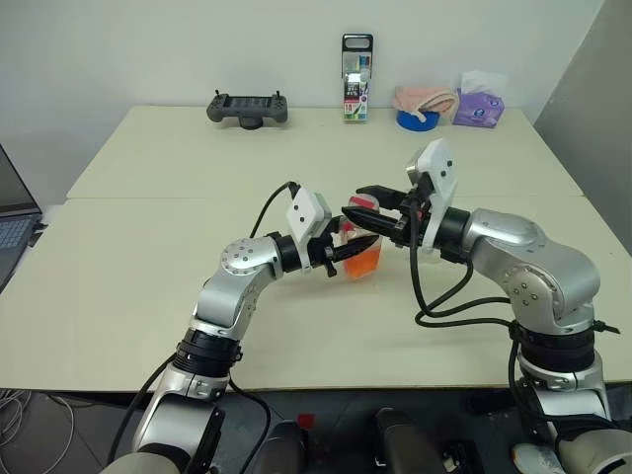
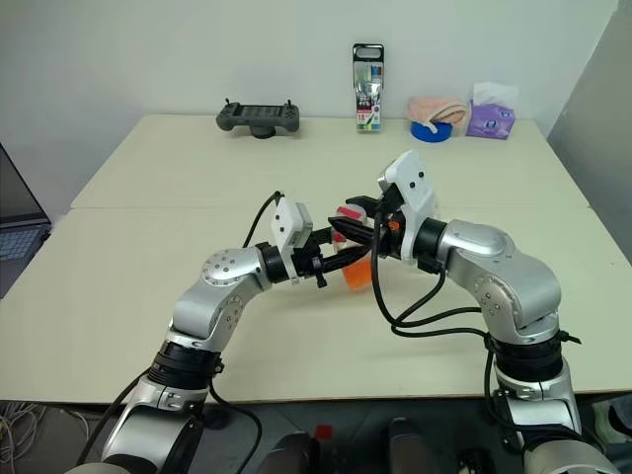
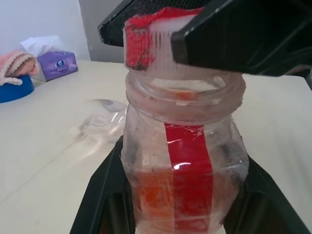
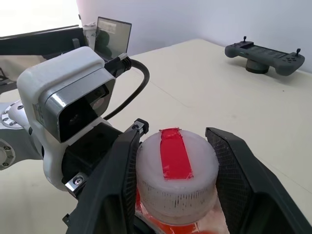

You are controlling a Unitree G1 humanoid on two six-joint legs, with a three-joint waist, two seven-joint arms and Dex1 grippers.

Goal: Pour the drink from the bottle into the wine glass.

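One bottle (image 1: 361,251) is sitting at the centre of the frame, held upright on the table (image 1: 148,178) by the left gripper (image 1: 348,249), which is clamping its body with both fingers shut tight against the sides. The right gripper (image 1: 367,202) is reaching in from the right and bracketing the cap (image 4: 176,178), one finger on each side; whether those fingers are pressing the cap or merely flanking it cannot be told. The cap is still seated on the neck, so no pouring has begun. The drink (image 3: 161,195), one portion of orange liquid, is filling only the lower part of the bottle. One wine glass (image 3: 100,117) is lying or standing on the table just behind the bottle in the left wrist view; its attitude is unclear, and it appears empty. Judged progress: bottle steadied, cap removal in hand; uncapping, tilting and pouring are all remaining. Count: one bottle, one cap, one glass, two grippers.
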